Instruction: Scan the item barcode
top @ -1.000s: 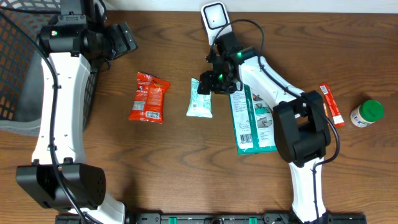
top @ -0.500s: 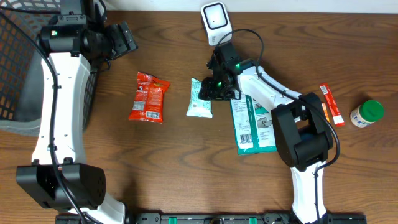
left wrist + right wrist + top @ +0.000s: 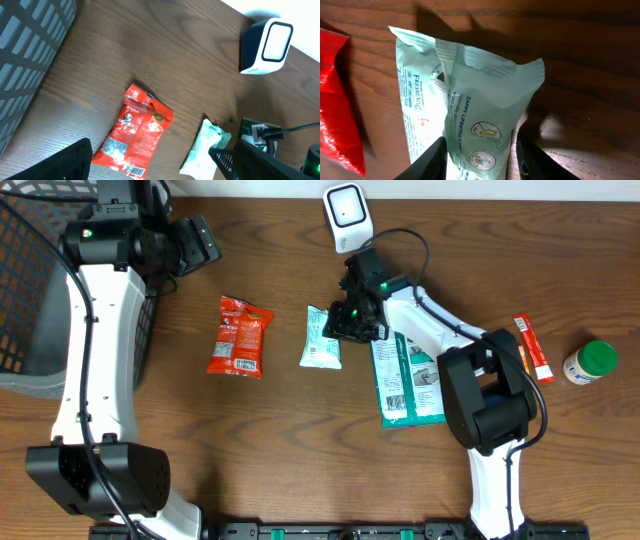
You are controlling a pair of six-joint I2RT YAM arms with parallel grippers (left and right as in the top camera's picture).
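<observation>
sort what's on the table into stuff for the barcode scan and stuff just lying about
For the job: mint-green packet, white scanner, right gripper with fingers against the packet's sides.

Lying about: red snack packet, large green pouch, red stick sachet, green-capped bottle, mesh basket.

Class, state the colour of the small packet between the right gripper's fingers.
The small packet is pale mint green; right wrist view shows it best.
</observation>
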